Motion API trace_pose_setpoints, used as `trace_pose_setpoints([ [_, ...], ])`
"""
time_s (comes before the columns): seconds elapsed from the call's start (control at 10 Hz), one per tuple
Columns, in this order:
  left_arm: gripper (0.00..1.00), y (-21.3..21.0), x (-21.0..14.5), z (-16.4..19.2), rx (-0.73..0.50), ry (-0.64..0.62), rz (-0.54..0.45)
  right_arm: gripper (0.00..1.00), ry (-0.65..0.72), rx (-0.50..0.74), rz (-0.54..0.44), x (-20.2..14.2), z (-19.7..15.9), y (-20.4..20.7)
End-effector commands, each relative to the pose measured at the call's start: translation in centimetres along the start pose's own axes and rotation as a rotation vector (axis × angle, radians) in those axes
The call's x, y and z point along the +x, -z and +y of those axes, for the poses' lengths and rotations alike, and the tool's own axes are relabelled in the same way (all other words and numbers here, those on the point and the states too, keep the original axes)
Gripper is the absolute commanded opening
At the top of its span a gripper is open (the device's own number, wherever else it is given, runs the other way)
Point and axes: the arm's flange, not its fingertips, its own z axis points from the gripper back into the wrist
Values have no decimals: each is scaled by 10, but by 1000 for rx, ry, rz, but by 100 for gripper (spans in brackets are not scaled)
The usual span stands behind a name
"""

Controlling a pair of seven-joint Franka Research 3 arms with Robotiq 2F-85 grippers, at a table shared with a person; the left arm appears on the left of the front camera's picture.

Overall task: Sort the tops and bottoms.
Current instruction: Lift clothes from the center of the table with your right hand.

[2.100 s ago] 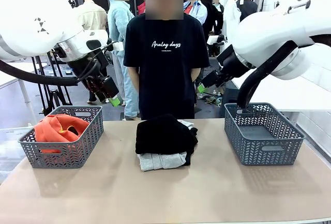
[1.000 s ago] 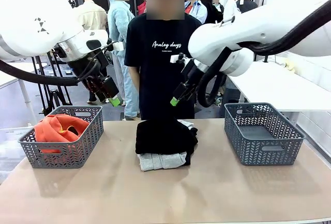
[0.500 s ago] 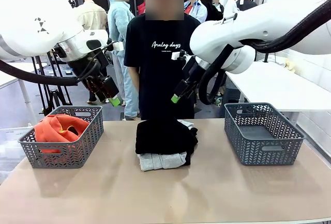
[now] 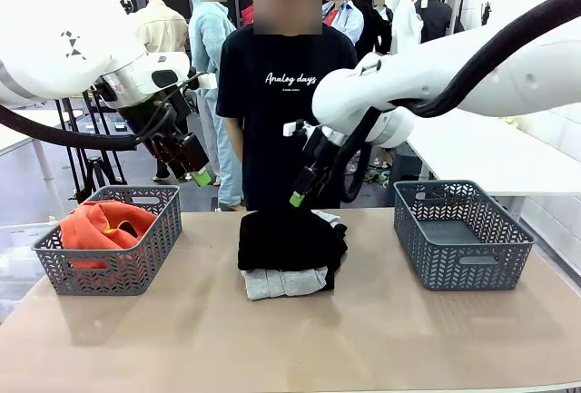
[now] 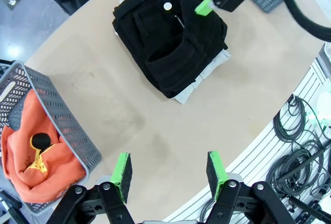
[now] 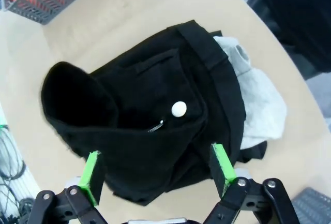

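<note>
A folded pile lies at the table's middle: black bottoms (image 4: 283,234) with a white button on top, and a grey top (image 4: 283,282) sticking out underneath. An orange top (image 4: 102,223) sits in the left basket (image 4: 136,270). My right gripper (image 4: 298,195) hangs open just above the pile's far edge. In the right wrist view its fingers (image 6: 157,169) straddle the black bottoms (image 6: 134,125), with the grey top (image 6: 258,100) beside them. My left gripper (image 4: 201,175) is held high beside the left basket, open and empty. Its wrist view (image 5: 168,169) looks down on the bottoms (image 5: 165,48) and the orange top (image 5: 31,157).
An empty grey basket (image 4: 463,261) stands at the right of the table. A person in a black lettered T-shirt (image 4: 290,93) stands at the far edge behind the pile. Bare tabletop (image 4: 290,338) stretches in front of the pile.
My right arm swung left from beside the right basket to over the pile and came lower. The left arm stayed still. Both grippers kept their jaws apart.
</note>
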Motion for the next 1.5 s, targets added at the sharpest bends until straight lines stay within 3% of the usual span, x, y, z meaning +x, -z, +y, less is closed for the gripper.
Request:
trace_pose_setpoints([
  [0.0, 76, -1, 0, 0, 2, 3, -2, 100, -6, 6, 67, 28, -12, 11],
  [0.5, 76, -1, 0, 0, 2, 3, -2, 100, 2, 188, 138, 34, -24, 45],
  [1.0, 76, -1, 0, 0, 2, 3, -2, 100, -44, 163, 246, 43, -9, 71],
  [1.1, 76, -1, 0, 0, 2, 3, -2, 95, -52, 146, 259, 43, -6, 75],
  [1.4, 76, -1, 0, 0, 2, 3, -2, 38, -52, 126, 268, 45, -5, 74],
])
